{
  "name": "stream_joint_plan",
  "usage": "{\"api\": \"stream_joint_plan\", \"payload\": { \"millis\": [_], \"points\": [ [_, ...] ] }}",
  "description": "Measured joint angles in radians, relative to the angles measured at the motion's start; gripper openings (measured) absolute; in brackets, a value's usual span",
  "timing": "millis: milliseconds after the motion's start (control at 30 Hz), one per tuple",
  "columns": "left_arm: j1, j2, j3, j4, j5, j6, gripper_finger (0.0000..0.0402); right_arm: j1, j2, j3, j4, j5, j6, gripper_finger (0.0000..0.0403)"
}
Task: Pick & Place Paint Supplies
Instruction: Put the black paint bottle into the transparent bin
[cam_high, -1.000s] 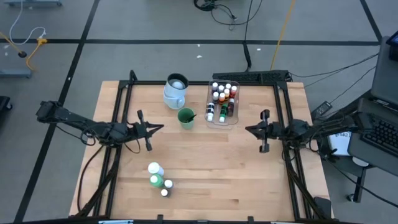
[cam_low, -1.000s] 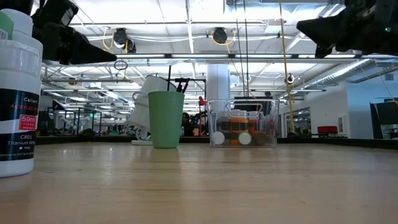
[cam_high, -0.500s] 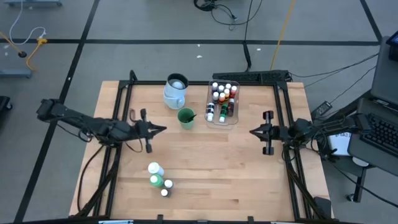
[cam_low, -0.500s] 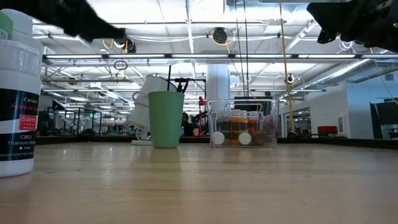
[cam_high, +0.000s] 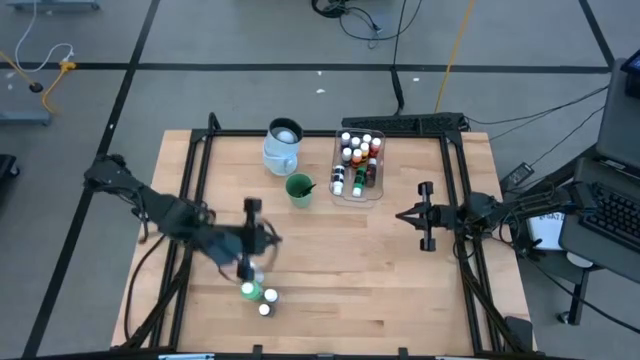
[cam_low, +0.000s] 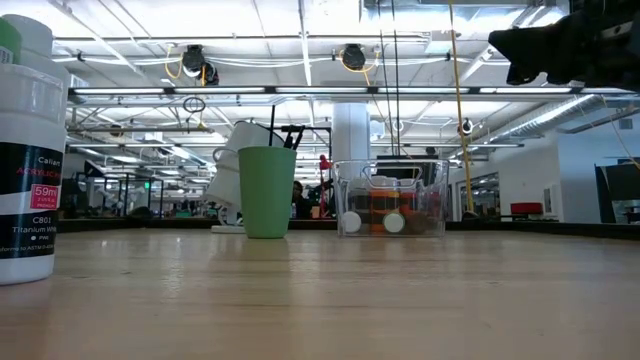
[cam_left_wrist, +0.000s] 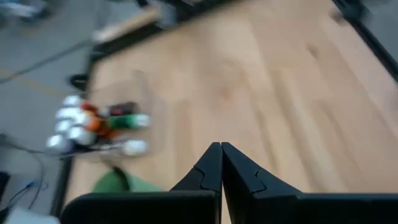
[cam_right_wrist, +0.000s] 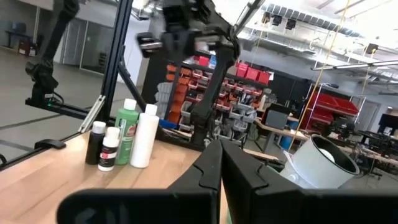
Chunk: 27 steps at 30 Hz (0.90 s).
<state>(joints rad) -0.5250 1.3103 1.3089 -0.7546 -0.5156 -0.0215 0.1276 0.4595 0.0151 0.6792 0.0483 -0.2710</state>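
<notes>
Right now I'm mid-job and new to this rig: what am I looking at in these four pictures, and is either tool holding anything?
Two dark robot arms work at a wooden table. The high view looks straight down; the low view looks across the tabletop; each wrist view looks past that arm's own fingers. The left tool hangs above the front-left group of larger bottles, shut and empty. The right tool waits at the right side, shut and empty too. At the back stand a pale-blue jug, a green cup with brushes, and a clear tub of tiny paint bottles.
</notes>
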Motion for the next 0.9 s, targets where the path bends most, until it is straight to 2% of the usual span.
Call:
{"api": "stream_joint_plan", "payload": {
  "millis": [100, 267, 367, 433, 500, 633, 800, 900],
  "points": [
    [-0.059, 0.106, 0.119, -0.116, 0.078, -0.016, 0.0004, 0.0, 0.0, 0.0, -0.007, 0.0, -0.001, 0.0002],
    [-0.151, 0.251, 0.237, -0.132, 0.228, 0.02, 0.0005, 0.0, 0.006, 0.0, -0.019, 0.001, 0.022, 0.0002],
    [-0.195, 0.317, 0.274, -0.148, 0.194, 0.016, 0.0005, 0.0, 0.015, 0.0, -0.018, 0.0, 0.035, 0.0002],
    [-0.216, 0.346, 0.287, -0.147, 0.155, -0.046, 0.0007, 0.0, 0.023, 0.0, -0.018, 0.0, 0.042, 0.0002],
    [-0.226, 0.373, 0.289, -0.148, 0.17, -0.1, 0.0018, 0.0, 0.03, 0.0, -0.01, 0.0, 0.042, 0.0002],
    [-0.227, 0.42, 0.289, -0.182, 0.267, -0.201, 0.0063, 0.0, 0.043, 0.0, 0.006, 0.001, 0.042, 0.0002],
    [-0.225, 0.464, 0.288, -0.208, 0.4, -0.254, 0.0147, 0.0, 0.059, -0.001, 0.005, 0.001, 0.061, 0.0002],
    [-0.23, 0.489, 0.288, -0.211, 0.419, -0.286, 0.0198, 0.0, 0.066, -0.001, 0.005, 0.001, 0.061, 0.0002]
  ]
}}
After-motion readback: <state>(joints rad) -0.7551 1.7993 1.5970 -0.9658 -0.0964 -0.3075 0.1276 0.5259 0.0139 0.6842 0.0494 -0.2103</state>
